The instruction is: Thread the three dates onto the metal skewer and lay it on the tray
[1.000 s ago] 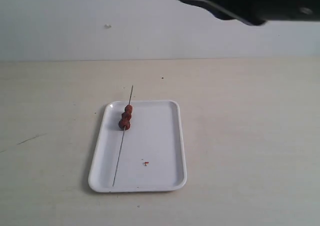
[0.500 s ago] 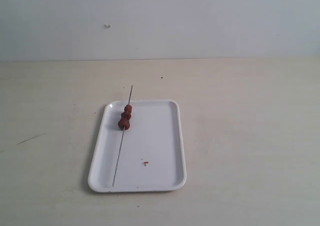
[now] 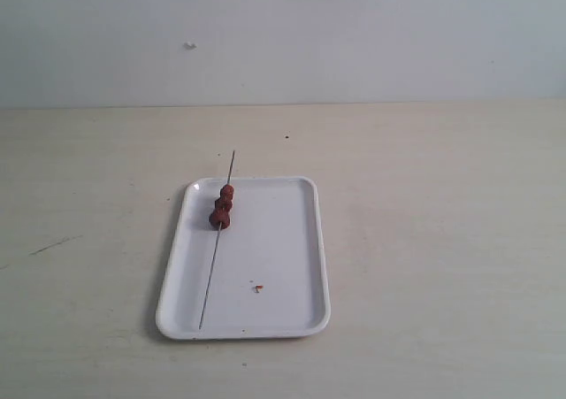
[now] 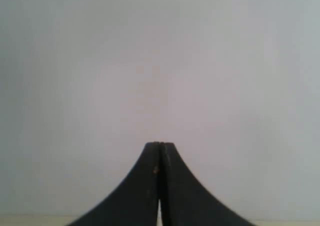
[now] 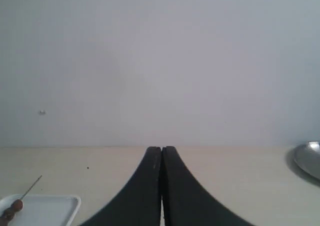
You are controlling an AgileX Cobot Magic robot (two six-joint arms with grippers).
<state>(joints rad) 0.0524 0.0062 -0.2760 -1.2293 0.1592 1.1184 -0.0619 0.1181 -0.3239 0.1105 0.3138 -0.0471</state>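
Your three dates (image 3: pixel 222 206) sit on the metal skewer (image 3: pixel 210 275) lying along the tray's (image 3: pixel 283 266) left side, far tip poking over the rim, while left gripper (image 4: pixel 160 147) and right gripper (image 5: pixel 161 150) are both pinched closed, empty.

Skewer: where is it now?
In the exterior view the metal skewer lies along the left side of the tray, far tip past the rim, the three dates bunched near that end.
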